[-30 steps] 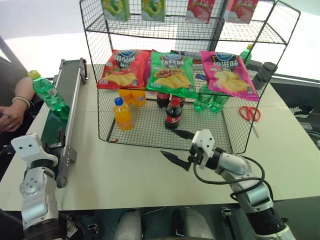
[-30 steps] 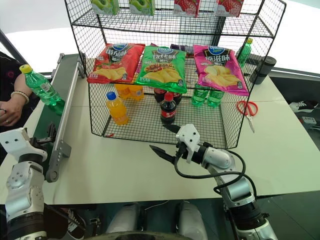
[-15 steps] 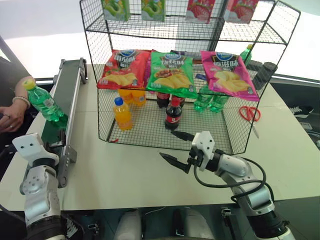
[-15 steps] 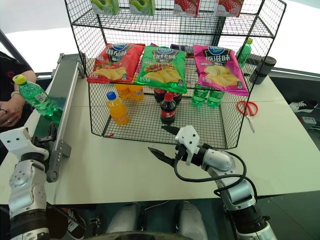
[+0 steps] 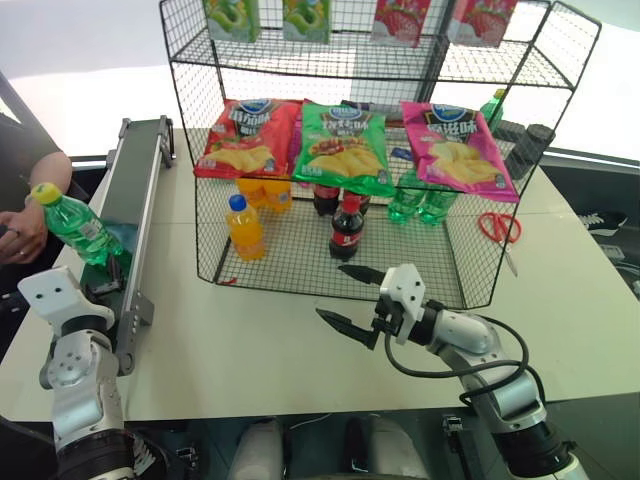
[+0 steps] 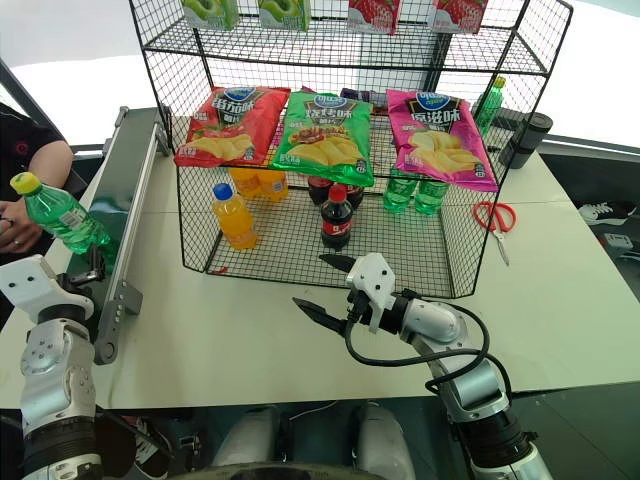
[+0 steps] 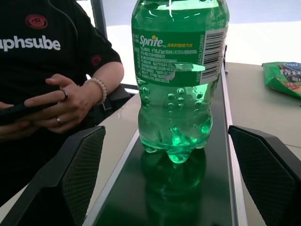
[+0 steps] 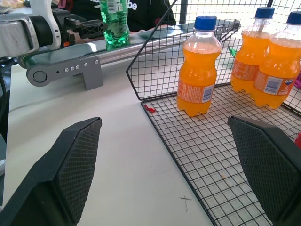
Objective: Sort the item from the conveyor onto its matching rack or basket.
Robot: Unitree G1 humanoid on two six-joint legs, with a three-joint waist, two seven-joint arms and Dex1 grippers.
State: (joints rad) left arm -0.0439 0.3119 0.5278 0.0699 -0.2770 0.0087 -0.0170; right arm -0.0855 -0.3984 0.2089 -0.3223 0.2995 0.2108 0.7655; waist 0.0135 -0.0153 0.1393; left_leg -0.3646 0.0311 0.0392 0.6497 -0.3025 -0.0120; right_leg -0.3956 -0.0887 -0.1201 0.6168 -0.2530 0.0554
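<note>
The item, a clear-green bottle (image 5: 75, 228) with a yellow cap, stands upright on the dark green conveyor (image 5: 135, 190) near its close end. My left gripper (image 7: 165, 134) is open at that end of the belt. The bottle (image 7: 181, 80) stands just ahead of it, centred between the two fingers and touching neither. My right gripper (image 5: 335, 292) is open and empty over the table, in front of the black wire rack (image 5: 200, 230), pointing left toward the conveyor. The rack's lower tier holds orange, cola and green bottles.
A seated person's hand (image 5: 25, 230) rests just left of the conveyor beside the bottle. Chip bags (image 5: 345, 145) hang on the rack front. An orange bottle (image 8: 197, 70) stands at the rack's near left corner. Red scissors (image 5: 497, 228) lie to the right of the rack.
The green bottle has travelled down the belt toward my left gripper and now stands just in front of it. Both grippers have stayed in place and open.
</note>
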